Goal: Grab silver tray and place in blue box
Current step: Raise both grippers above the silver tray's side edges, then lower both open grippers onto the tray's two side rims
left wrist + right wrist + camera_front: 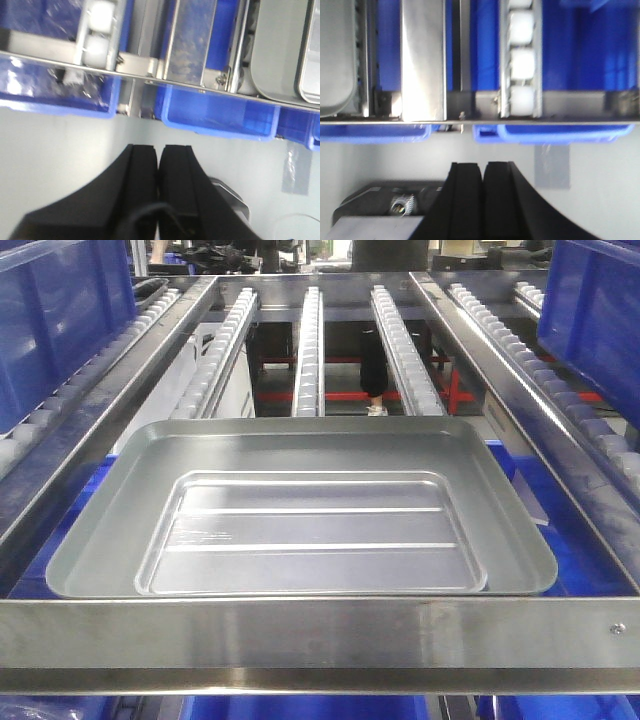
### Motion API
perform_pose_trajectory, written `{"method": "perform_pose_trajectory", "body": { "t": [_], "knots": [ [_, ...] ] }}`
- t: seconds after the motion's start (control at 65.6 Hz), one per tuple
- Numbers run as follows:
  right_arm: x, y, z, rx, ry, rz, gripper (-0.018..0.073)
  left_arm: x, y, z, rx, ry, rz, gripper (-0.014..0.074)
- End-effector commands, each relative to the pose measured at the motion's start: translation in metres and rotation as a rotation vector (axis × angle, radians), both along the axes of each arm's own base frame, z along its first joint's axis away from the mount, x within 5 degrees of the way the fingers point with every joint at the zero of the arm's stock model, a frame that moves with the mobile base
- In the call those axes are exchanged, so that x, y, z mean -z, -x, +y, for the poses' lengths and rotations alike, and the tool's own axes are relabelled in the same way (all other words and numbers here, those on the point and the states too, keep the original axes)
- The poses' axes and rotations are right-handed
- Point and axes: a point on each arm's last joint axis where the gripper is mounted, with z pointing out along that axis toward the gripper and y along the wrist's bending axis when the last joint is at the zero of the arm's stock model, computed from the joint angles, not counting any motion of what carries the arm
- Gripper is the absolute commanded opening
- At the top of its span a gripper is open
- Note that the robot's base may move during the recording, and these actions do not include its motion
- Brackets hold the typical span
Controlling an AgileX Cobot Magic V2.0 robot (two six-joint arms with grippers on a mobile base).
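Observation:
The silver tray (300,510) lies flat on the roller rack, just behind the steel front bar (320,635). Its corner also shows at the top right of the left wrist view (280,50) and the top left of the right wrist view (335,55). Blue box walls show under the rack below the tray (85,495), and their rims show in both wrist views (220,117) (560,132). My left gripper (159,148) is shut and empty, in front of the rack and left of the tray. My right gripper (483,164) is shut and empty, in front of the rack and right of the tray.
Roller rails (308,350) run back from the tray. Further blue crates stand on the side lanes at the far left (55,310) and far right (600,310). A person's legs (375,370) show behind the rack. Grey floor (60,145) lies under both grippers.

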Motion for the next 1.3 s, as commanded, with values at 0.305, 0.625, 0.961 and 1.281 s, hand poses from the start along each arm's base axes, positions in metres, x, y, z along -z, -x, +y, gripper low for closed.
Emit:
{"method": "perform_pose_trajectory", "body": {
  "t": [0.305,0.625,0.961,1.281],
  "knots": [
    [-0.008,-0.044,0.05,0.04,-0.186,-0.021,0.0075,-0.008,-0.051,-0.046,0.018,0.061,-0.011,-0.0006],
    [-0.011,-0.109,0.109,-0.04,-0.079,0.003,0.0075,-0.006,-0.1,-0.126,0.137,-0.009,0.02,-0.0006],
    [0.007,-0.151,0.156,-0.156,-0.044,0.09,0.0075,0.019,-0.143,-0.162,0.135,0.013,0.11,-0.0006],
    [0.015,-0.147,0.157,-0.144,-0.028,0.17,0.0075,0.022,-0.146,-0.166,0.129,0.042,0.102,-0.0006]
  ]
}}
